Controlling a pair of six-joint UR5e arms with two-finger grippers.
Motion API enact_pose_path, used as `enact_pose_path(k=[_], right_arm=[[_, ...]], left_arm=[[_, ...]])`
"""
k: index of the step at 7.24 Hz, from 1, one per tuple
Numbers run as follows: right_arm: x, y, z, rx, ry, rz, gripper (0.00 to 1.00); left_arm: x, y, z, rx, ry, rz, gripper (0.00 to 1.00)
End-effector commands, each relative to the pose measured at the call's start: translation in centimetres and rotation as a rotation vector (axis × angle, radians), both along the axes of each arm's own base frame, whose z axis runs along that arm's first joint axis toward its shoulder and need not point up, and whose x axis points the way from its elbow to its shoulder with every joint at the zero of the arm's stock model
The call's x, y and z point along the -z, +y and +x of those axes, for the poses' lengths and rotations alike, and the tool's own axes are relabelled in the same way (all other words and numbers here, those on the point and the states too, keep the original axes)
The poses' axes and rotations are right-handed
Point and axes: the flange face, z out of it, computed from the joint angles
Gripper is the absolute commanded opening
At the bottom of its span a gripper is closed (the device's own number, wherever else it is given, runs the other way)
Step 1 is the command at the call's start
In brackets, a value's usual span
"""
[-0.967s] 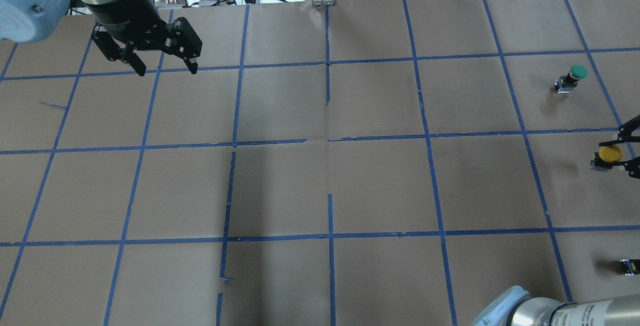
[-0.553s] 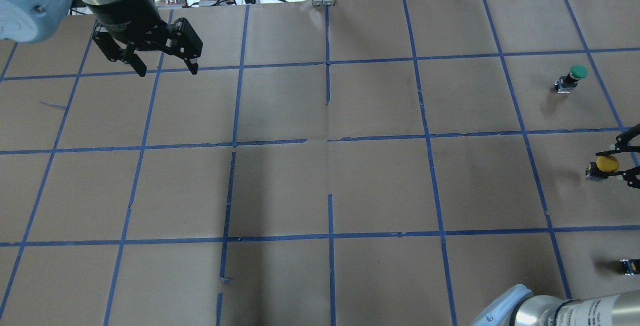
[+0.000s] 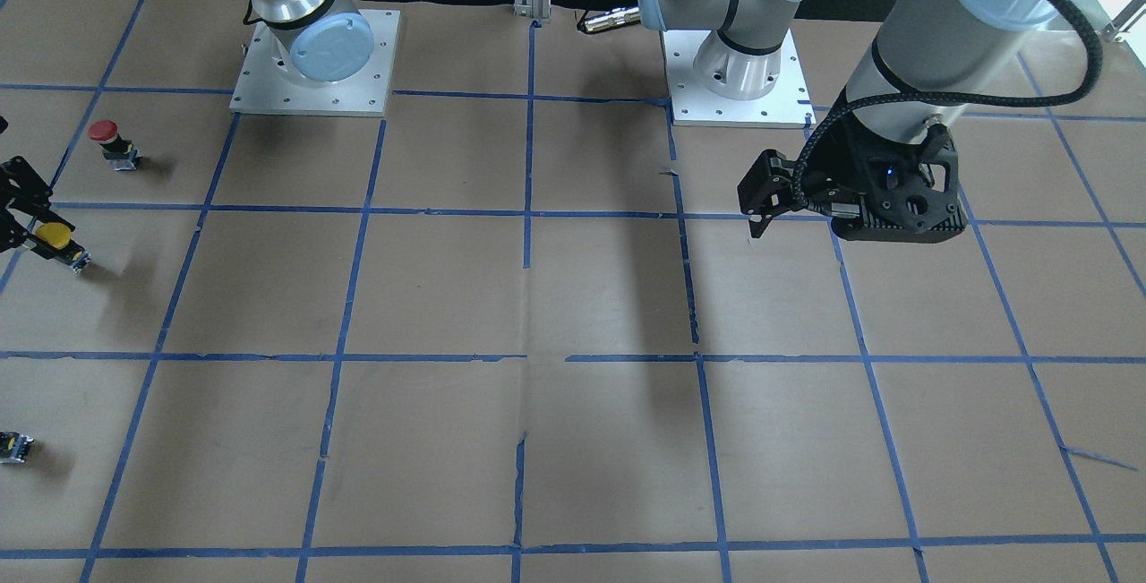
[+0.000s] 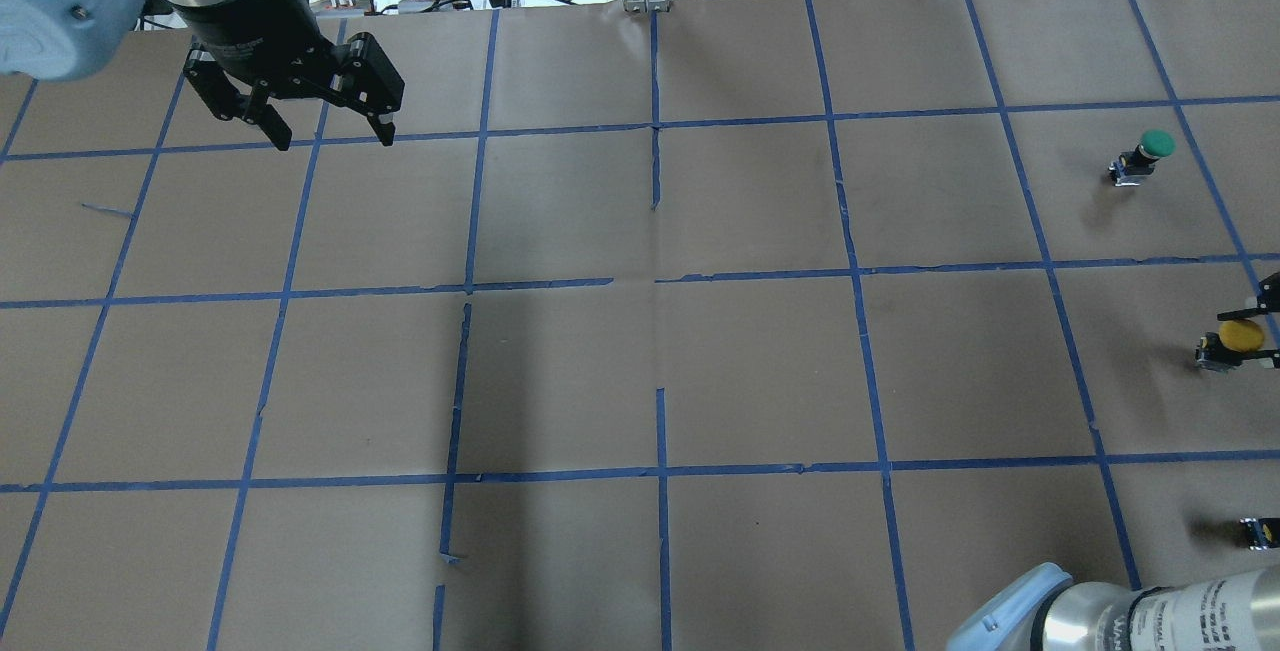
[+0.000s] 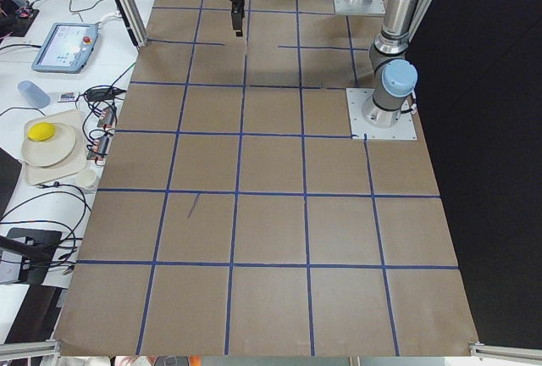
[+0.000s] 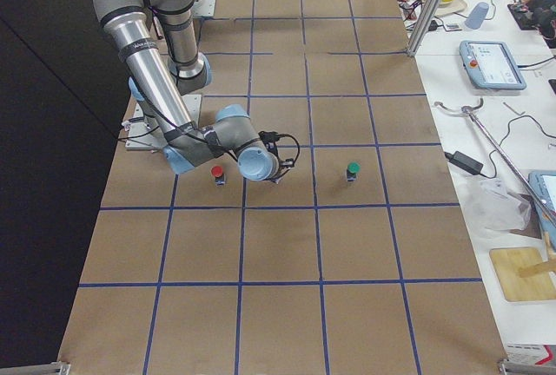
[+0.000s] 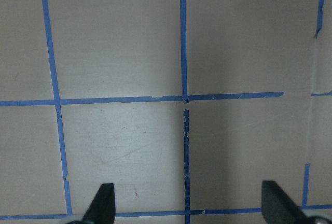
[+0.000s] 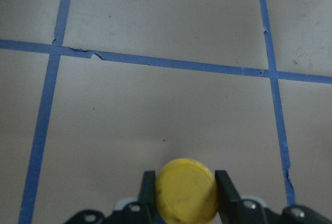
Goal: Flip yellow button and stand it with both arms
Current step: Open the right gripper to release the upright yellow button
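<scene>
left gripper: hangs over the far-left grid squares, fingers spread wide, nothing between them. Its wrist view shows only brown paper and blue tape.
green button: stands far right, well apart from our part. Not the target.
yellow button: at the top picture's right edge, in the next grid square toward the robot from the green one. Cap faces the right wrist camera.
right gripper: closed narrow on the yellow cap, one finger on each side of its rim.
handling: we judge it light, rigid plastic and top-heavy. The smooth round cap can pivot or slip in a two-point pinch.
grab point: for the second arm we'd take the flat sides of the black-grey body and leave the cap free.
hidden: the cap covers the body in the wrist view. Overhead and front views crop the right gripper at the frame edge. In the right side view a blue joint cap covers the grip. We cannot tell whether the button touches the paper.
edge part: small, dark, cropped. We can't identify it.
</scene>
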Motion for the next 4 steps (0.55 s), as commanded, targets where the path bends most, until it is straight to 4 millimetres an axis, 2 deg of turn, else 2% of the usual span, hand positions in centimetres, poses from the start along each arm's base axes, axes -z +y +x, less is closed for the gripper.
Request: enact_pose_path(k=[1,2,3,4], right_arm=[[0.0,0.1,0.1,0.013,-0.043,0.025,0.58],[0.0,-0.1,0.1,0.019,-0.053,0.013,0.84],[0.0,-0.2,0.0,0.027,-0.055,0.008,0.99],[-1.2,-0.6,-0.2,0.091,-0.043,0.045,0.99]], left_arm=[[-0.7,0.0,0.0,-0.001,-0.006,-0.013,1.0],[-0.7,0.0,0.3,-0.002,-0.028,-0.011,1.0],[-0.8,0.1,0.3,0.0,-0.029,-0.012,1.0],[-0.6,0.0,0.3,-0.003,-0.029,-0.009,1.0]])
